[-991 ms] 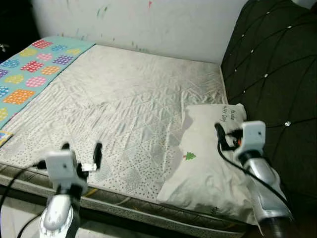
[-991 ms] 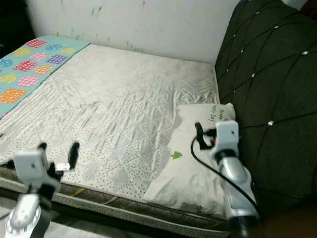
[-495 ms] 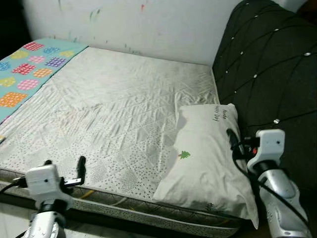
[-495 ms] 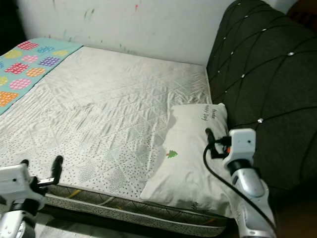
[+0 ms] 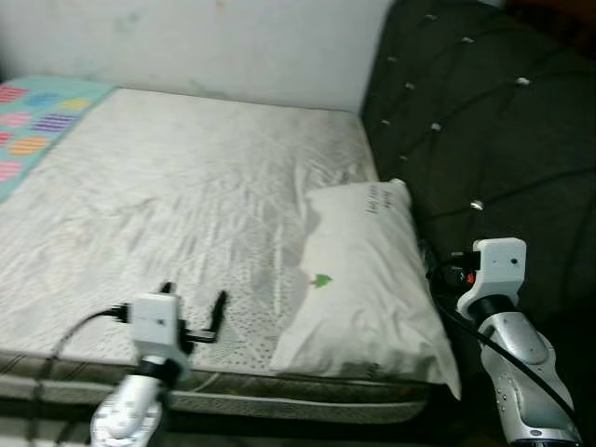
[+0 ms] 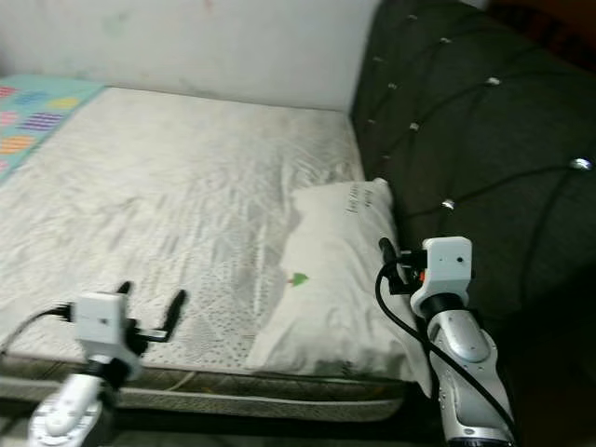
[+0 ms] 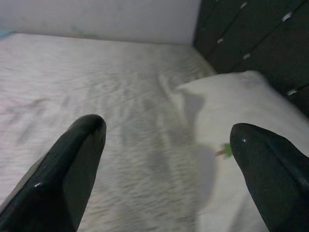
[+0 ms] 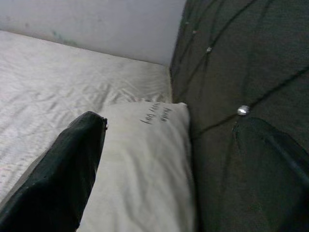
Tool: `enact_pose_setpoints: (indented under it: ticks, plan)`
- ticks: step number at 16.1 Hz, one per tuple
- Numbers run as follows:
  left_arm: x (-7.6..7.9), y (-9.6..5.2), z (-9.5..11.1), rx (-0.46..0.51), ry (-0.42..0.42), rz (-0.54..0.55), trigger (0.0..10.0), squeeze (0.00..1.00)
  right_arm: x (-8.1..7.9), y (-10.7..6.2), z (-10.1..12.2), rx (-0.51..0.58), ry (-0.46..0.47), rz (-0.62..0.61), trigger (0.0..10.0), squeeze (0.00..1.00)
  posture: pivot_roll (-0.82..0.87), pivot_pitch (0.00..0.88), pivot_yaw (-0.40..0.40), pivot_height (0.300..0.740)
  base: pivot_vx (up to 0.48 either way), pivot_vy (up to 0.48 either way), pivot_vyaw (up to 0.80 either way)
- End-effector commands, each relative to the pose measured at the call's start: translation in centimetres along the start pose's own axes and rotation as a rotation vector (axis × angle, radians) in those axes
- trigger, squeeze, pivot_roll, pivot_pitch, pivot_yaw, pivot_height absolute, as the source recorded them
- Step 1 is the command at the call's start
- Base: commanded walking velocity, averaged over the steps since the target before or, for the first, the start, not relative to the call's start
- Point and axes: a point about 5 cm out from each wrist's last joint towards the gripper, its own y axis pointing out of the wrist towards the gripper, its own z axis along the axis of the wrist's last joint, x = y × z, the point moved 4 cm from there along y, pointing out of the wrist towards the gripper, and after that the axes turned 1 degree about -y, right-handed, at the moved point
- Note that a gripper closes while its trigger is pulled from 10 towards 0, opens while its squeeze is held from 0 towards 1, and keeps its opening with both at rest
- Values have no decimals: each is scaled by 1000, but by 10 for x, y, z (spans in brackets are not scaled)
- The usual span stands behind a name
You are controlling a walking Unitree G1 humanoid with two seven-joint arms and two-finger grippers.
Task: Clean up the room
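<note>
A white pillow (image 5: 363,279) with a small green tree print lies at the head of the bed, against the dark tufted headboard (image 5: 484,121). My right gripper (image 5: 445,273) hovers by the pillow's right edge, between pillow and headboard; in the right wrist view its fingers (image 8: 72,159) stand wide apart with nothing between them. My left gripper (image 5: 195,292) is open over the front edge of the mattress, left of the pillow (image 7: 241,106), and holds nothing.
The bed's white quilted sheet (image 5: 168,177) stretches back to a pale wall (image 5: 205,47). A colourful patterned blanket (image 5: 33,116) lies at the far left. The mattress's front edge (image 5: 279,396) runs below both grippers.
The view has swung to the right, so bed and pillow sit further left. My right gripper has come off the pillow's top and now sits by its right edge.
</note>
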Motion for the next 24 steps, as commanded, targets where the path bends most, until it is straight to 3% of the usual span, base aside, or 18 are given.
enact_pose_setpoints:
  ticks: [1,3,4,6,7,9,12,14,16,18,19,20,21,24]
  plan:
    - [10,-1,-4,-1,-16,-8,10000,0,4,-1,-3,-16,-9,-6,10000,0,-38,0,-116,740,0,0,-800]
    - [9,-5,-7,-4,-20,19,10000,0,-16,2,-8,-20,22,41,10000,0,0,0,-101,740,0,0,-597]
    - [-7,-2,-4,1,9,70,10000,0,-28,9,-6,-9,50,65,10000,0,20,0,-82,740,0,0,0]
    - [-30,2,1,9,18,138,10000,0,-36,18,-4,10,76,58,10000,0,35,0,-53,740,0,0,0]
    - [-42,2,4,21,25,176,10000,0,-36,20,-5,14,90,30,10000,0,33,0,-42,740,0,0,0]
    - [-53,2,11,51,5,218,10000,0,-34,20,-5,16,97,16,10000,0,39,0,-69,740,0,0,0]
    - [-52,-17,6,36,60,189,10000,0,-37,16,-10,-3,85,60,10000,0,44,0,-95,740,0,0,0]
    - [-57,-36,-4,-6,66,209,10000,0,-30,8,-19,-22,72,53,10000,0,37,0,-74,740,0,0,0]
    - [-56,-32,-3,-2,56,211,10000,0,-22,2,-25,-31,65,16,10000,0,21,0,-50,740,0,0,0]
    - [-48,-13,5,23,39,165,10000,0,-19,-4,-24,-20,71,-24,10000,0,-18,0,-11,740,0,0,0]
    - [-41,6,13,43,39,101,10000,0,-20,-10,-19,5,66,-45,10000,0,-70,0,37,740,0,0,0]
    - [-39,13,15,49,43,78,10000,0,-18,-11,-18,10,70,-59,10000,0,-85,0,51,740,0,0,0]
    - [-34,36,26,72,69,0,10000,0,-12,-12,-15,27,77,-94,10000,0,-121,0,77,740,0,0,0]
    - [-39,76,41,94,91,-46,10000,0,-5,-5,-5,58,67,-120,10000,0,-166,0,92,740,0,0,0]
